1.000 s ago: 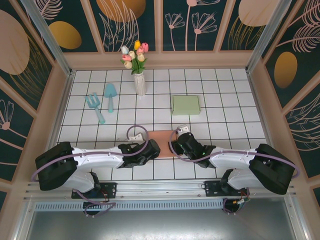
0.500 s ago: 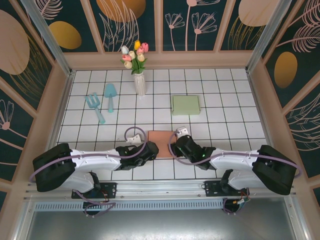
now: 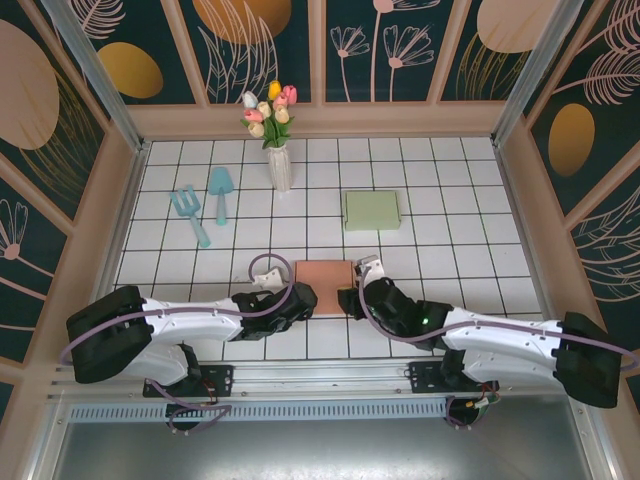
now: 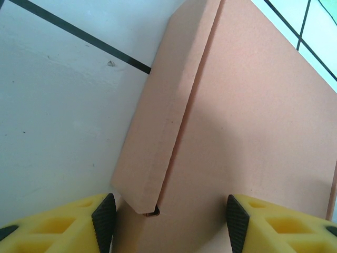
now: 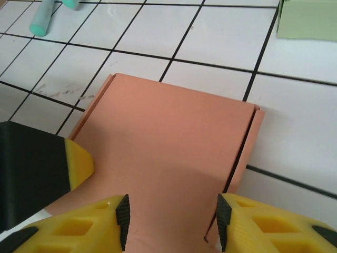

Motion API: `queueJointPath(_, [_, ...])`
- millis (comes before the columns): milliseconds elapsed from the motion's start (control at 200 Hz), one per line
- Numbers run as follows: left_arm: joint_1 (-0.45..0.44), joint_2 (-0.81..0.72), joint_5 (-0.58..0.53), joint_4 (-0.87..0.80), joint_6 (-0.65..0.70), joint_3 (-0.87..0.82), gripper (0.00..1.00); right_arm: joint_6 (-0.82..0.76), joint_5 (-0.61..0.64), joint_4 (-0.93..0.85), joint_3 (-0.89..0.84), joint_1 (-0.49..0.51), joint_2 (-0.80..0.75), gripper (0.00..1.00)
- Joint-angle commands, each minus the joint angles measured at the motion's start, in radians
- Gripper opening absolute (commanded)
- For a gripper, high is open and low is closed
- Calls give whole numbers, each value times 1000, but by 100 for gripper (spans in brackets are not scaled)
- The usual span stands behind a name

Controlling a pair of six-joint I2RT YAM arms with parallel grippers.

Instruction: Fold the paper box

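Seeing the flat salmon-pink paper box (image 3: 323,283) on the white tiled table (image 3: 455,235), I hold the left gripper (image 4: 168,211), jaws apart, astride its left flap; the right gripper (image 5: 171,216), jaws apart, hovers above its right side.

left end effector (image 4: 171,219), right end effector (image 5: 174,221), spread
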Motion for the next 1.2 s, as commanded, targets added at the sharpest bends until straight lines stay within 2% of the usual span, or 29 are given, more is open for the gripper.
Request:
queueJointPath(0, [-1,19,-16,-45,7,-20,59,115,-1,-67,-3,21,-11,48])
queueJointPath(215, [-1,16,-18,-44,2,-29,59,159,-15,15,-71,38,15,46])
queueJointPath(440, [0,11,-19,-40,2,-36,59,168,-14,40,-84,39,71,48])
queueJointPath(661, [-1,11,-22,-44,5,-30,59,191,-101,129,-116,38,89,45])
queueJointPath(946, [0,12,-23,-44,3,-35,59,203,-134,172,-132,40,107,41])
queueJointPath(1196, [0,15,-24,-41,5,-36,59,203,-70,189,-162,44,107,37])
